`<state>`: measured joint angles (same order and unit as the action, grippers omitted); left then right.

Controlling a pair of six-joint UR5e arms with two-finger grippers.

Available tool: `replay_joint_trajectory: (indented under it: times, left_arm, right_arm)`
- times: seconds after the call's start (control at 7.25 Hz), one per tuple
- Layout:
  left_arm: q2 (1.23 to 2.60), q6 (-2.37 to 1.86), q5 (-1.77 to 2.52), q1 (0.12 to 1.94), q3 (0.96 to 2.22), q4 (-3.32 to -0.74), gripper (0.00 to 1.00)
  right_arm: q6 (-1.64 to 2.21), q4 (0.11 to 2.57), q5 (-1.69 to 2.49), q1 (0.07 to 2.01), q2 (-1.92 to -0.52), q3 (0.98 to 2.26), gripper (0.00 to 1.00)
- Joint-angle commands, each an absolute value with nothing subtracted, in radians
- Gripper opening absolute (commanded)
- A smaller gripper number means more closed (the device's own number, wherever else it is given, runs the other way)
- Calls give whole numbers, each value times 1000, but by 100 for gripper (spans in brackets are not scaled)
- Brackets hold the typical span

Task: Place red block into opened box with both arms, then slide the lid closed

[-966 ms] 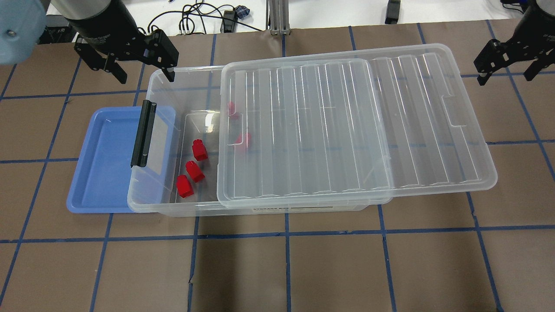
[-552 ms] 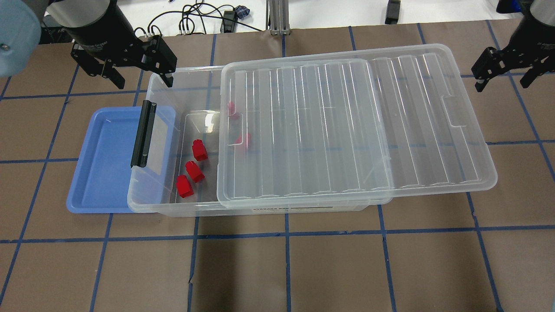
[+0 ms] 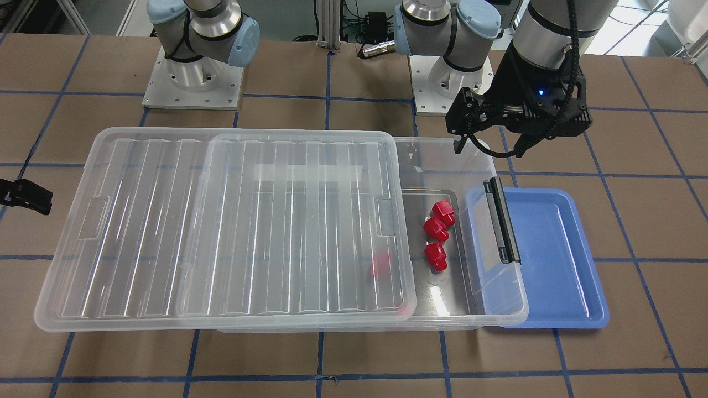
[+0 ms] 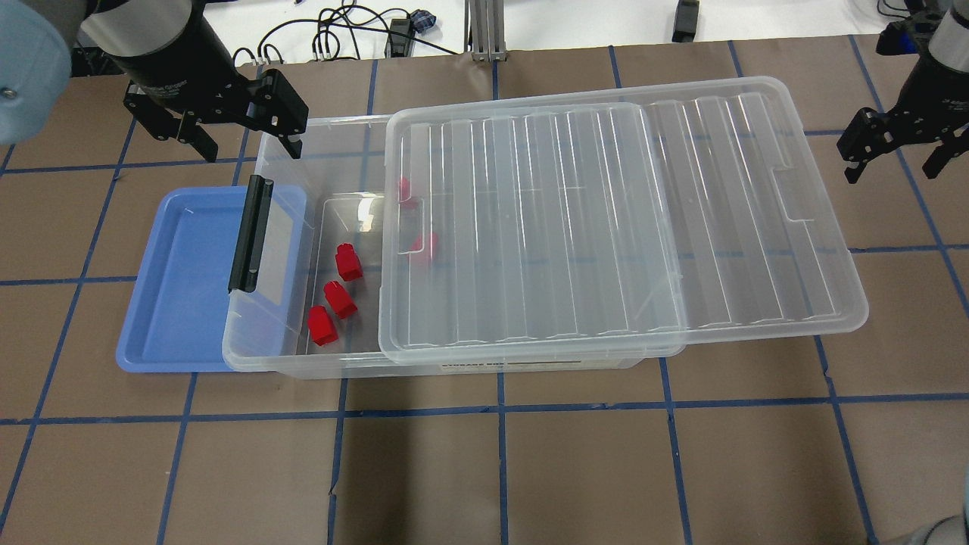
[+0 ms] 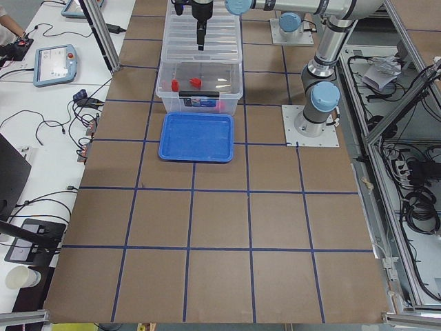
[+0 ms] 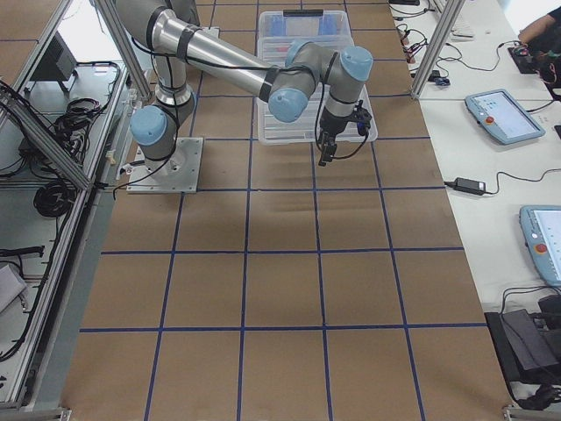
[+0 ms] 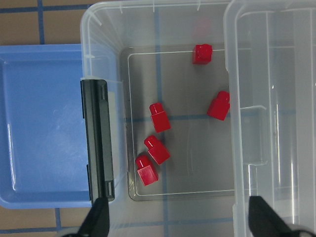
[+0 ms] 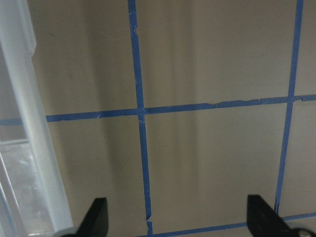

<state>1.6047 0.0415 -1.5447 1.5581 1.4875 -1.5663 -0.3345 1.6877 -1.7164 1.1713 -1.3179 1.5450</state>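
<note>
Black fingers of your left gripper [image 4: 248, 142] stand wide apart and empty above the far corner of the box [image 4: 454, 365], and your right gripper [image 4: 899, 163] is likewise spread, holding nothing, over bare table just off the short end of the lid [image 4: 606, 219]. Five small, bright red blocks [image 7: 157, 150], boxy with stubby ends, lie on the box floor: three cluster near the black latch [image 4: 251, 233] and two lie by the edge of the ribbed clear lid, which sits slid toward the right arm and leaves the latch end uncovered. Just beside that end you see a blue tray [image 4: 174, 288] on the brown table [image 4: 530, 469] gridded with blue tape, with cables and white benches around it.
</note>
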Motion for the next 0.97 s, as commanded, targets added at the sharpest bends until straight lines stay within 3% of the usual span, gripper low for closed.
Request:
replay_joint_trajectory:
  times: [0.0,0.83]
  left_arm:
    - [1606,41,-1543,1555,1489,-1568,100]
    - [1605,40,-1543,1552,1489,-1568,100]
  right_arm:
    - [-333,1684,-1713,1169,-1304,1563,100]
    - [-312,1681,-1662,1192,-1295,1565,100]
